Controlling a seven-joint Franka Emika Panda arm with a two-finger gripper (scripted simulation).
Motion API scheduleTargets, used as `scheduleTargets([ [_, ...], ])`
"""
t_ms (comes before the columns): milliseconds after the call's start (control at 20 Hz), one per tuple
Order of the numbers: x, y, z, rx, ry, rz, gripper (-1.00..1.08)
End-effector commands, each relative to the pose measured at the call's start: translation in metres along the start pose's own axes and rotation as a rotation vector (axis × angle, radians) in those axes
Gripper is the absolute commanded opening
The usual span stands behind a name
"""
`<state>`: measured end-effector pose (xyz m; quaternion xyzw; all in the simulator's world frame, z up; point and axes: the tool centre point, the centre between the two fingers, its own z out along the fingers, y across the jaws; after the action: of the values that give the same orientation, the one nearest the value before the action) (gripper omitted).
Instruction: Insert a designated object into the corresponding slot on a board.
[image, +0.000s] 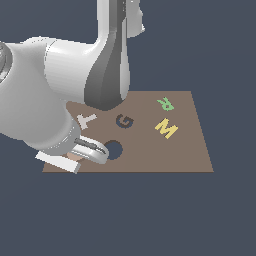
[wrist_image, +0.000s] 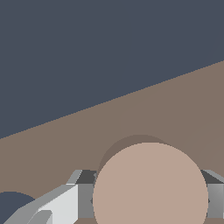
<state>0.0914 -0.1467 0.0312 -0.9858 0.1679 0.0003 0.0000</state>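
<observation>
The light pinkish-tan disc (wrist_image: 150, 186) sits between my gripper's (wrist_image: 150, 202) two fingers (wrist_image: 83, 199), which close on its edges. It casts a shadow on the brown board (wrist_image: 175, 109) below, so it hangs a little above it. In the exterior view the gripper (image: 70, 160) is low over the board's (image: 190, 150) front corner on that view's left. Only a sliver of the disc (image: 74, 156) shows there. The dark round slot (image: 114, 150) lies just to the exterior view's right of the gripper. Its edge also shows in the wrist view (wrist_image: 11, 205).
On the board are a grey T (image: 87, 120), a dark G (image: 124, 121), a green R (image: 165, 104) and a yellow M (image: 166, 128). My arm's large white links (image: 60, 75) hang over the board's left part. Dark floor surrounds the board.
</observation>
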Motion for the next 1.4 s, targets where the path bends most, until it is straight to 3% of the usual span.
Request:
scheduleTargets([
  [0,-0.004,-0.005,-0.001,0.000,0.001,0.026,-1.00],
  [800,-0.036,-0.067,-0.007,0.001,0.000,0.322,-1.00],
  [1350,-0.041,-0.091,-0.009,0.001,-0.001,0.421,-1.00],
])
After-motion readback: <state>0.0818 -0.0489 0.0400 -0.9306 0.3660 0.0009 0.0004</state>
